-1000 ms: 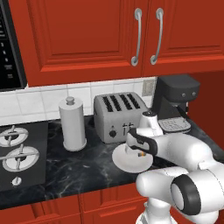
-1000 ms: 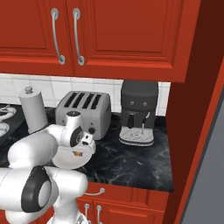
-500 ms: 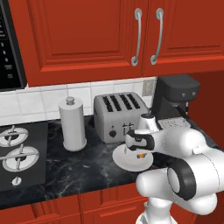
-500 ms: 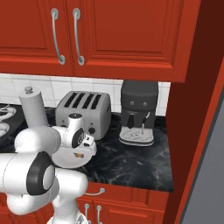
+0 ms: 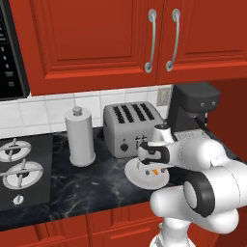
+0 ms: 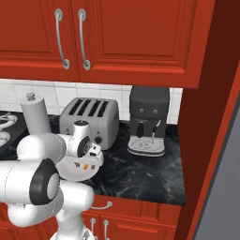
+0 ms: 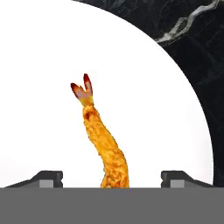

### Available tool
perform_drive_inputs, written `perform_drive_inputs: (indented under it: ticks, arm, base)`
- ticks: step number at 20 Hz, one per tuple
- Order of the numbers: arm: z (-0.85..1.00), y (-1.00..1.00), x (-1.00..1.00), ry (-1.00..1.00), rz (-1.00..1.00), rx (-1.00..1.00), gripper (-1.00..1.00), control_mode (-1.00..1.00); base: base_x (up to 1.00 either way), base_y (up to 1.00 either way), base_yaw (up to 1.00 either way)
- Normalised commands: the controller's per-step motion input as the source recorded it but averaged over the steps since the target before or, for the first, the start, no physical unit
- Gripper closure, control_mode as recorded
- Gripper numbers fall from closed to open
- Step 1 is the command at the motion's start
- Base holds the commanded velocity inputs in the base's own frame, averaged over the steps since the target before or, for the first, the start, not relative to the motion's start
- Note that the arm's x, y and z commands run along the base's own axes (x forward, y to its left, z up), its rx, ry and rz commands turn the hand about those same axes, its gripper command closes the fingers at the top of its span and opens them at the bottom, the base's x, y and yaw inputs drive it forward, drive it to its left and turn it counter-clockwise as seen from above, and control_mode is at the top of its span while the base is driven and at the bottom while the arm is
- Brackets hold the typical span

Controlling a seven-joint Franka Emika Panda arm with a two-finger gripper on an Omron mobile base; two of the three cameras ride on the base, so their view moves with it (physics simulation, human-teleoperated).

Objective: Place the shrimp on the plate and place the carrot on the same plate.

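Pincer (image 7: pixel 111 179) low over the plate (image 7: pixel 39 57), jaws spread wide, both tips well apart from the shrimp (image 7: pixel 103 144) that lies between them on the white surface, nothing gripped. Shrimp has its forked tail pointing away from the hand; whether it rests fully flat I cannot tell, its near end is cut off at the bottom of the hand view. In the left base view the pincer (image 5: pixel 153 166) hangs over the plate (image 5: pixel 134 174), which sits on the dark marble tabletop (image 5: pixel 82 185) just in front of the toaster (image 5: pixel 126 126).

Step in hand: shrimp placement looks done (release stage), so first half of the task is likely complete. Next move calls for lifting straight up clear of the shrimp, then finding and fetching the carrot. Paper towel roll (image 5: pixel 79 137) and coffee machine (image 5: pixel 193 103) flank the work area, so swing with care.
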Motion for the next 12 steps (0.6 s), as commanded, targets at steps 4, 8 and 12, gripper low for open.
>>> perform_drive_inputs:
  ticks: [4,8,12]
  arm:
    - [0.00,0.00,0.00,0.00,0.00,0.00,-1.00,-1.00]
    - [0.07,0.00,-0.13,0.00,0.00,0.00,-1.00,-1.00]
    - [0.44,0.00,-0.43,-0.04,0.00,-0.01,-1.00,-1.00]
  base:
    - [0.00,0.00,0.00]
    - [0.00,0.00,0.00]
    - [0.00,0.00,0.00]
